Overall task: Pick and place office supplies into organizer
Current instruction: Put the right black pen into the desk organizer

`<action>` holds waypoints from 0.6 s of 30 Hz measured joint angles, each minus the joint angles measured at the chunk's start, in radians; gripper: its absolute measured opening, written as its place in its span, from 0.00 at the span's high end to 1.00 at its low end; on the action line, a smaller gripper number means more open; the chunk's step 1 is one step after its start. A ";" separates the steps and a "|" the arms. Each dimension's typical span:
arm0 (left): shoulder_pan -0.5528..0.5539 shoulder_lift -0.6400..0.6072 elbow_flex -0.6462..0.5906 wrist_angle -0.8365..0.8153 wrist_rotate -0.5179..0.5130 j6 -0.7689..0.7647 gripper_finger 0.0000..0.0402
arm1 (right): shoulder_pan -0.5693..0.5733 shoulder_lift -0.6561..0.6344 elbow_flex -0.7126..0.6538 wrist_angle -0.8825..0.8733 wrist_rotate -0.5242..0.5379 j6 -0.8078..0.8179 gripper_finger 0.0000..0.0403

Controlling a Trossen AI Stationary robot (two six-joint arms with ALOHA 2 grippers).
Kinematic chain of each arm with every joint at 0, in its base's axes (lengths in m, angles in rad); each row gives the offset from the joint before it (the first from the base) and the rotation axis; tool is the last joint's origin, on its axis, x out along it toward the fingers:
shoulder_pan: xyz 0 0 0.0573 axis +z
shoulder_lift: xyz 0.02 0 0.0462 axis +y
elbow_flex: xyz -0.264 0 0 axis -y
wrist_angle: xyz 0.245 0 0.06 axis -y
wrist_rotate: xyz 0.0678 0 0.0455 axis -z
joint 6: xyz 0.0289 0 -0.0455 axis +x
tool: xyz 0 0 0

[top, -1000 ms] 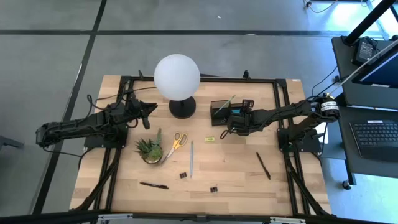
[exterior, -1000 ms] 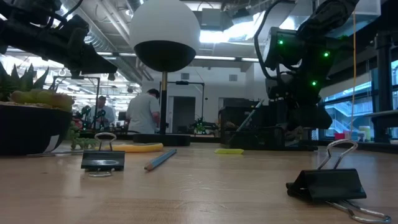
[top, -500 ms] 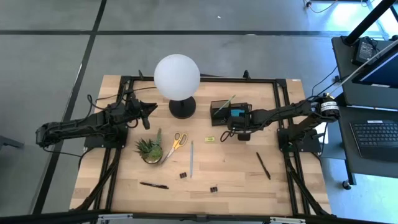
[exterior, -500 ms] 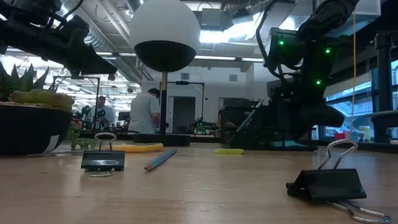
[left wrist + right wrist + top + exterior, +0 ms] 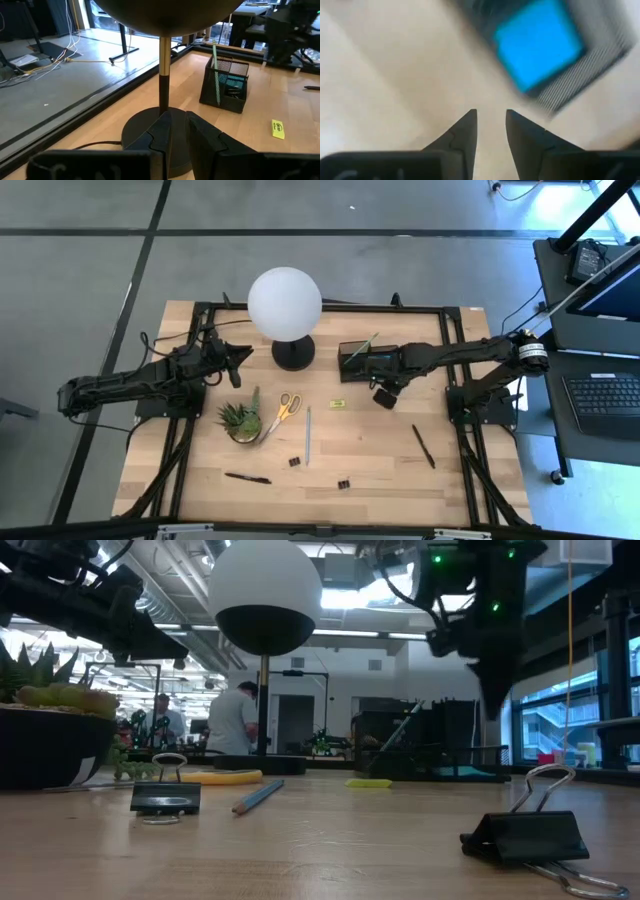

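Your right gripper [image 5: 490,131] hangs above bare wood with its fingers slightly parted and nothing between them, just beside the organizer [image 5: 357,358]. The blue sticky-note pad [image 5: 538,43] lies blurred inside the organizer. Your left gripper [image 5: 176,131], fingers nearly together and holding nothing, waits by the lamp's base [image 5: 145,137].

Blurred blue sticky-note pad [image 5: 538,42]
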 joint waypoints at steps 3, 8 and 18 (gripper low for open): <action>0.000 0.000 0.000 0.000 0.000 0.000 0.88 | 0.060 0.000 0.007 -0.081 -0.089 0.144 0.74; 0.000 0.000 0.000 0.000 0.000 -0.001 0.88 | 0.226 0.000 0.006 -0.195 -0.159 0.404 0.74; 0.000 0.000 0.000 0.000 0.000 -0.003 0.88 | 0.569 0.000 0.006 -0.181 -0.266 0.925 0.74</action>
